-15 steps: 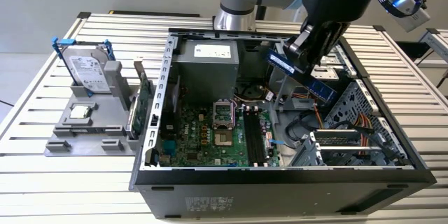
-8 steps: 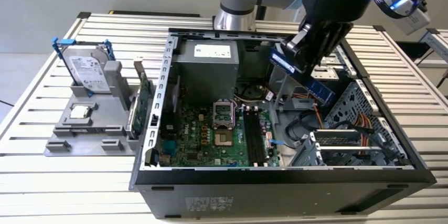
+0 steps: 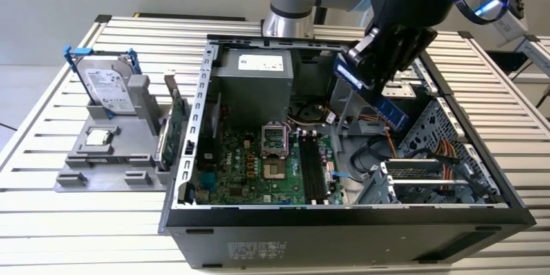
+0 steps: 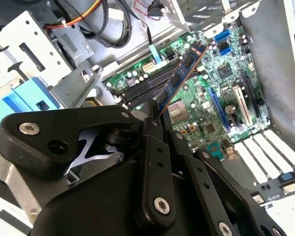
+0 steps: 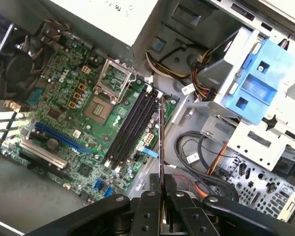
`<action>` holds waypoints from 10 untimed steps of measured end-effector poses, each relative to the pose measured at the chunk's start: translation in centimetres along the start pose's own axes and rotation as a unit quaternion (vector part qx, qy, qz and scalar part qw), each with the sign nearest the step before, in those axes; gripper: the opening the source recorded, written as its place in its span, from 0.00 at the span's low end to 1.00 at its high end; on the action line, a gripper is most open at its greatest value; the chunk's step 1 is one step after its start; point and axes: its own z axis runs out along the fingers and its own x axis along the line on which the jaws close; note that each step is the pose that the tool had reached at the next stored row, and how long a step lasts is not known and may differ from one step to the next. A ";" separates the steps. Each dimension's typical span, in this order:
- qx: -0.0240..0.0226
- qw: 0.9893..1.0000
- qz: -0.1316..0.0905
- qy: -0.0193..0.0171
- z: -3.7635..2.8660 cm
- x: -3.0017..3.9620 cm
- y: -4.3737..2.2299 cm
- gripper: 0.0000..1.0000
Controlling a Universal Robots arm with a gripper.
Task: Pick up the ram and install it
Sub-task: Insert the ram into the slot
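With gripper (image 5: 161, 199) clamped on ram (image 5: 161, 142), hanging off to the side of memory slots (image 5: 130, 125): risks missing a slot, jamming on latches if lowered askew.

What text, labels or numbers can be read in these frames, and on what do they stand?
Label on the hard drive: too small to read.
Sticker on the power supply: blurred, unreadable.
Sticker on the computer case: too small.
On the ram held in the gripper: no legible print.
Nothing can be quoted.
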 end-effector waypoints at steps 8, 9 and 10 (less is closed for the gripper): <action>0.001 0.999 0.048 0.000 0.01 0.00 0.00 0.00; 0.001 0.999 0.054 0.000 0.01 0.00 0.00 0.00; 0.001 0.998 0.059 0.000 0.01 0.00 0.00 0.00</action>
